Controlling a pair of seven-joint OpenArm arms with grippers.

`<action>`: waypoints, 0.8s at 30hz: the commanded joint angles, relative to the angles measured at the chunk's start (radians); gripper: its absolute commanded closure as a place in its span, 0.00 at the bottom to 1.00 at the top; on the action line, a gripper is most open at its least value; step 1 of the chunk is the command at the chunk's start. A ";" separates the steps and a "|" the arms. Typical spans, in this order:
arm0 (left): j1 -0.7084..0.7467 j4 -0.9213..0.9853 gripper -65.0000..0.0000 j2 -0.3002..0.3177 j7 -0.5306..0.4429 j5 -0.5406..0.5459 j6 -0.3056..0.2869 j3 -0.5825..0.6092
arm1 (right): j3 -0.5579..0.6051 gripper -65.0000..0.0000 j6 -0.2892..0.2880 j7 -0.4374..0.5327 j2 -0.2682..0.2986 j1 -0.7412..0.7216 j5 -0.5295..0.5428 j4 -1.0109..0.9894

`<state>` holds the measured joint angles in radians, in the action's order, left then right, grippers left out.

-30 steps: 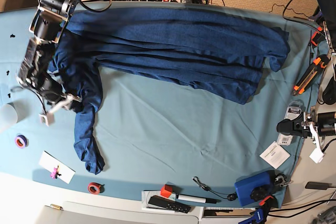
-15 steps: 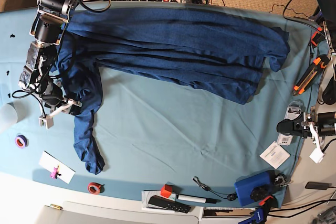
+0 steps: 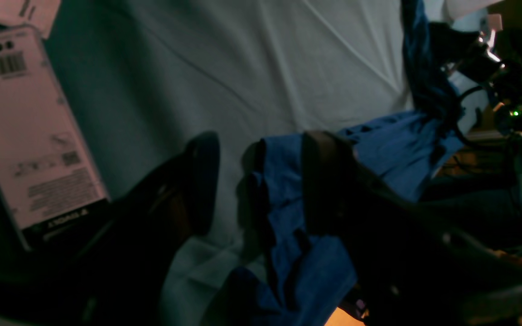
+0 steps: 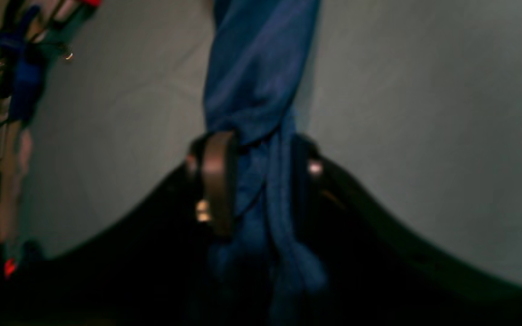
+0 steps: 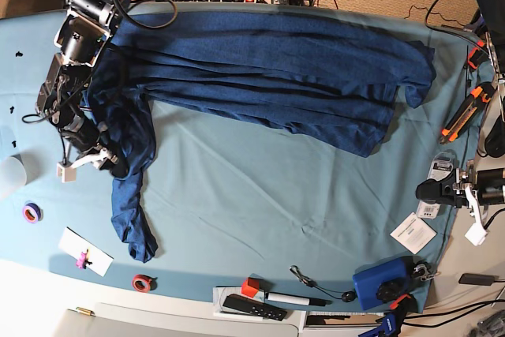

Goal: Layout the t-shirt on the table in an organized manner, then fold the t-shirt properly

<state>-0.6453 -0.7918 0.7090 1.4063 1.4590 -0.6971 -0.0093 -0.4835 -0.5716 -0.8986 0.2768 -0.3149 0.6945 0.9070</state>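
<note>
Table (image 5: pixel 260 195): teal cloth cover, wrinkled, seen from above in the base view; pale floor and cables beyond its far edge.

Shirt (image 5: pixel 260 69): navy, spread in long folds along the far edge, reaching nearly from corner to corner. One sleeve (image 5: pixel 130 195) runs down toward the near edge on the base view's left side, its cuff short of that edge.

Right gripper (image 4: pixel 254 181): about halfway down that sleeve, near the left edge. Wrist view shows bunched sleeve cloth passing between the two fingers (image 4: pixel 215 181), which are still closing on it.

Left gripper (image 3: pixel 256 181): at the opposite edge, well above the cloth cover, fingers spread with a clear gap and nothing between them; shirt fabric lies beyond.

Small items, near edge: red tape roll (image 5: pixel 142 282), white card (image 5: pixel 85 252), remote (image 5: pixel 252 306), marker (image 5: pixel 288 298), blue box (image 5: pixel 383 282).

Left edge: purple tape roll (image 5: pixel 31 212).

Right edge: orange cutter (image 5: pixel 464 114), white label (image 5: pixel 413 233).
</note>
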 commanded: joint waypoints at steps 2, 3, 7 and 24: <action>-0.031 -0.014 0.54 0.019 -0.010 0.025 -0.001 -0.007 | -0.010 0.88 0.003 -0.082 0.000 0.002 -0.005 -0.004; -0.031 -0.013 0.54 0.019 -0.010 0.025 -0.001 -0.007 | -0.015 0.95 0.003 -0.089 0.001 0.002 0.008 -0.004; -0.031 -0.014 0.54 0.019 -0.010 0.025 -0.001 -0.007 | -0.017 1.00 -0.082 -0.113 0.002 0.002 0.068 -0.002; -0.031 -0.013 0.54 0.020 -0.010 0.025 -0.001 -0.007 | -0.014 1.00 -0.126 -0.372 0.000 0.267 0.237 0.833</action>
<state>-0.6445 -0.7925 0.7074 1.4071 1.4593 -0.6971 -0.0082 -0.4938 -0.6952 -1.3006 0.2600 -0.0261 0.9012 1.7279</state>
